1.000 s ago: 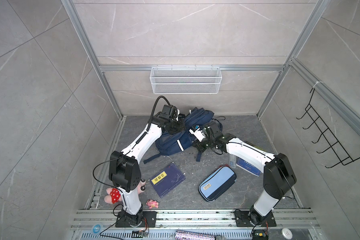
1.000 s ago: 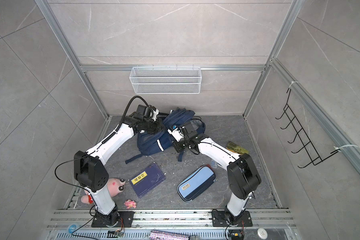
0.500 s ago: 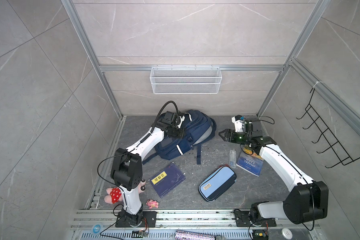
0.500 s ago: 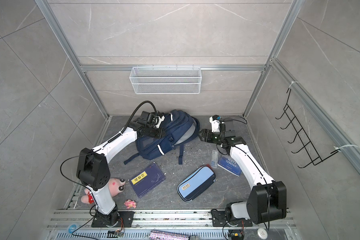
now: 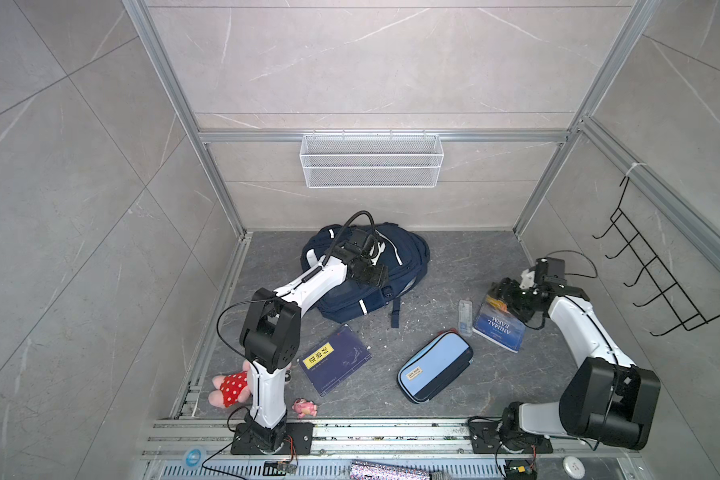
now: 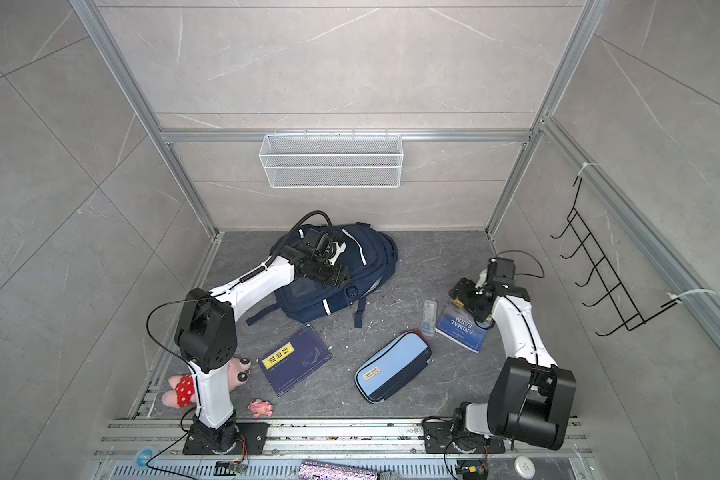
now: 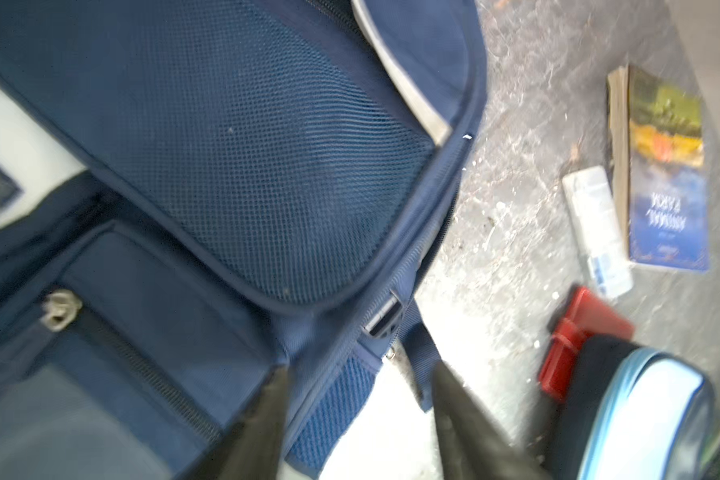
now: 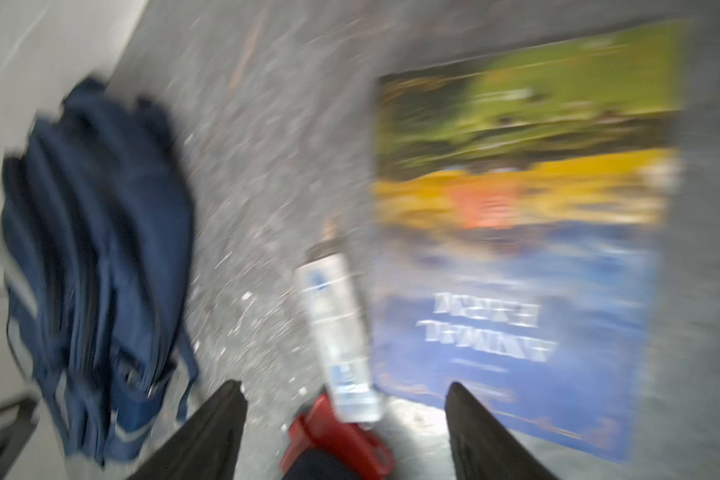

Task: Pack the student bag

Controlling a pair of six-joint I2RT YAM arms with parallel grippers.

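The student bag point(image 5: 395, 266), a navy backpack with white stripes, lies front panel up at 12 o'clock on the grey surface point(image 5: 454, 266). Its long axis runs from about 2 o'clock to 8 o'clock in both top views. The left gripper point(image 5: 370, 274) hangs directly over the bag's front, jaws spread and pinching nothing; its wrist view shows the two dark fingers point(image 7: 267, 415) apart above the bag's lower edge. The right gripper point(image 5: 503, 292), at 2 o'clock and well apart from the bag, also has its jaws spread and empty. It is poised over the 12 o'clock end of the "Animal Farm" paperback point(image 5: 500, 330), which lies flat with a clear plastic tube point(image 5: 465, 316) just beside its 9 o'clock edge. From those right jaws the bag sits at roughly 9 o'clock, so anything lifted there would likely have to cross the middle of the surface. A light-blue pencil case point(image 5: 435, 368) at 5 o'clock and a dark blue notebook point(image 5: 335, 360) at 7 o'clock lie unpacked. The left arm is plainly the nearer to the bag; whether its main compartment is unzipped cannot be told from these views.
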